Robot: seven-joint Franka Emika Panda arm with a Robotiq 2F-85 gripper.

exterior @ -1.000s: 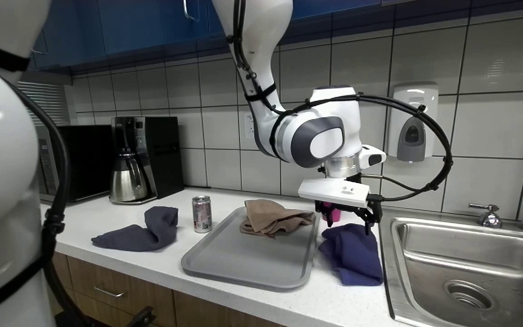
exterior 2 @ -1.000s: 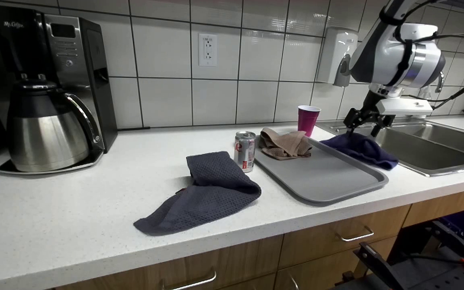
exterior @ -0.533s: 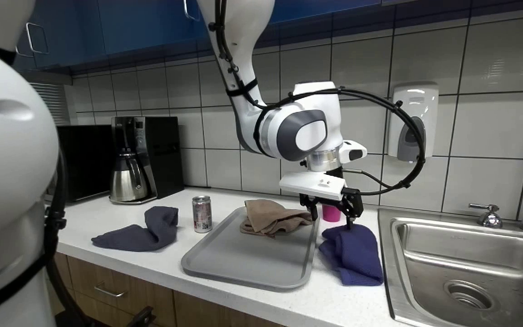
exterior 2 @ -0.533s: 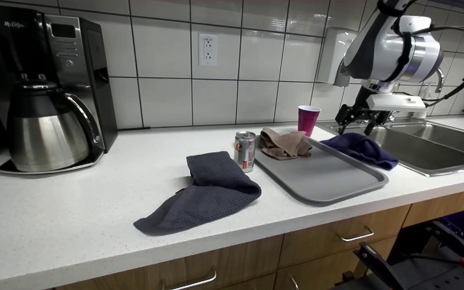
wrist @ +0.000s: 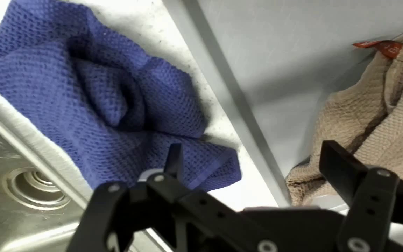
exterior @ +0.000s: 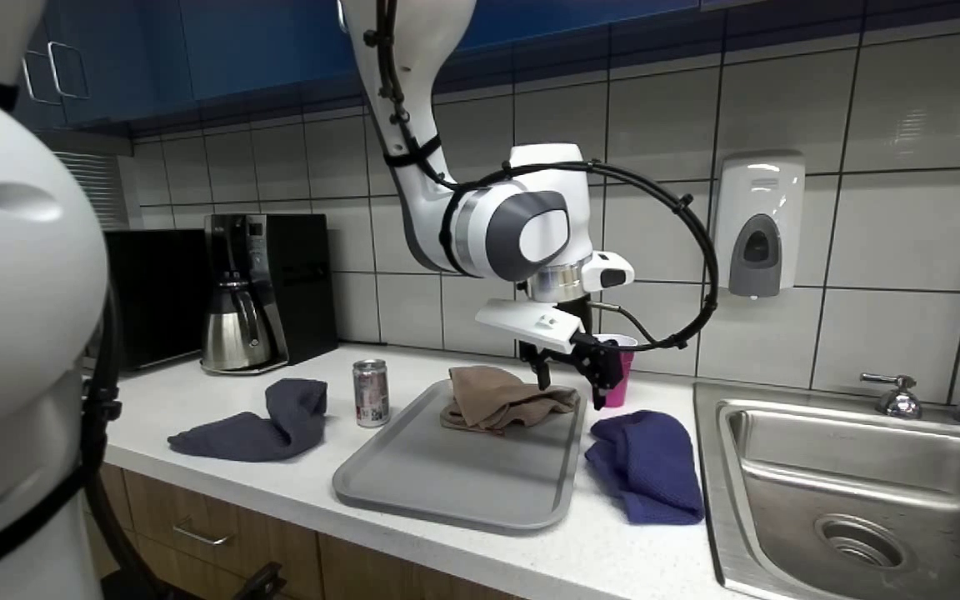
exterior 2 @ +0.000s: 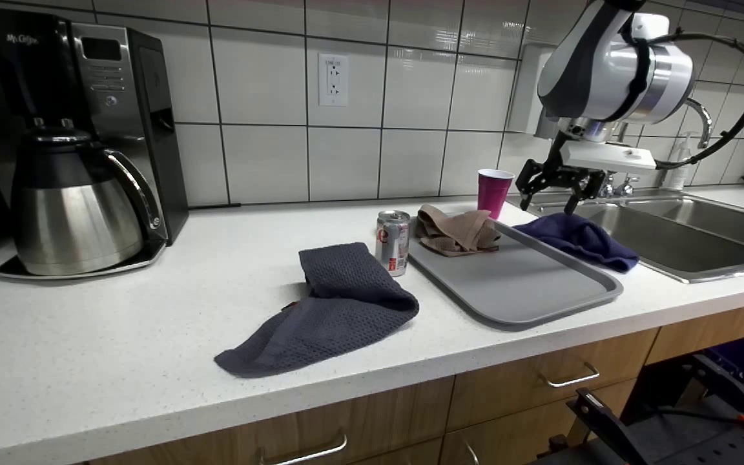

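The gripper [wrist: 253, 151] has shifted toward the brown cloth [wrist: 397, 134] (height unclear), jaws apart.

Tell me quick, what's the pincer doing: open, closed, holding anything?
Pincer: open, holding nothing.

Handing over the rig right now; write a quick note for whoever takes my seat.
Gripper: open, empty, hanging over the counter.
Brown cloth: on the gray tray.
Blue cloth: on the counter between tray and sink.
Dark gray cloth: on the counter, near the can.
Done: brown cloth is on the tray.
Left: no cloth is in grip; blue and dark gray ones lie off the tray.
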